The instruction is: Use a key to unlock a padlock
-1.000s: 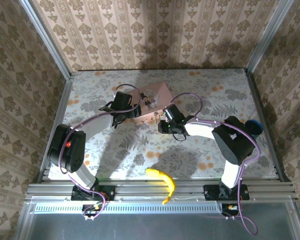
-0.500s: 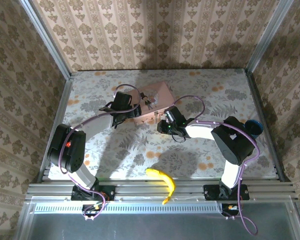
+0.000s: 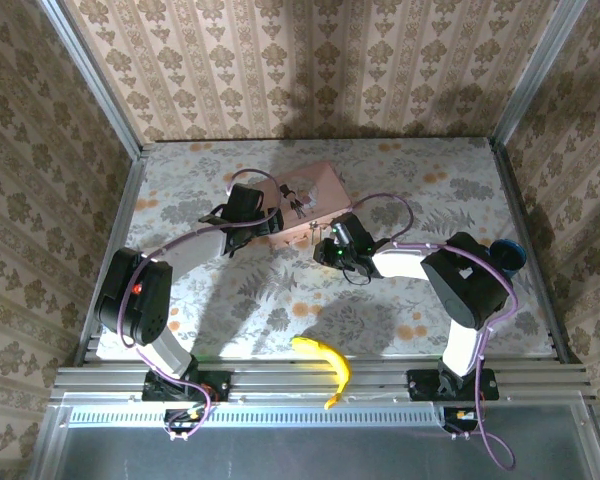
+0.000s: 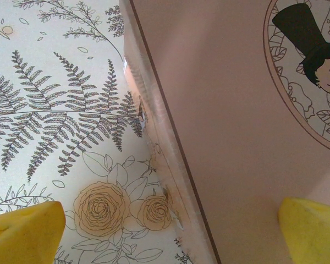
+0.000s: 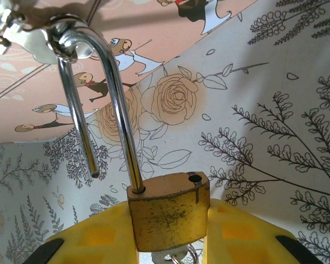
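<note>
The brass padlock [image 5: 168, 206] sits between the yellow pads of my right gripper [image 5: 169, 223], which is shut on its body. Its silvery shackle [image 5: 114, 93] stands open: one leg is out of the body, and the bend hangs through the metal hasp [image 5: 36, 41] of the pink tin [image 3: 305, 200]. Under the padlock's body, the key [image 5: 173, 257] shows as a metal head with a small ring. My left gripper [image 4: 170, 234] is open and straddles the tin's side edge [image 4: 165, 165], one yellow fingertip [image 4: 25, 231] over the table and the other over the lid.
A yellow banana [image 3: 325, 362] lies by the near rail between the arm bases. A dark blue round object [image 3: 508, 255] sits at the table's right edge. Papered walls enclose the floral-patterned tabletop [image 3: 430, 190] on three sides.
My right wrist has shifted slightly to the right beside the tin, its cable loop moving with it. The left arm has stayed still.
</note>
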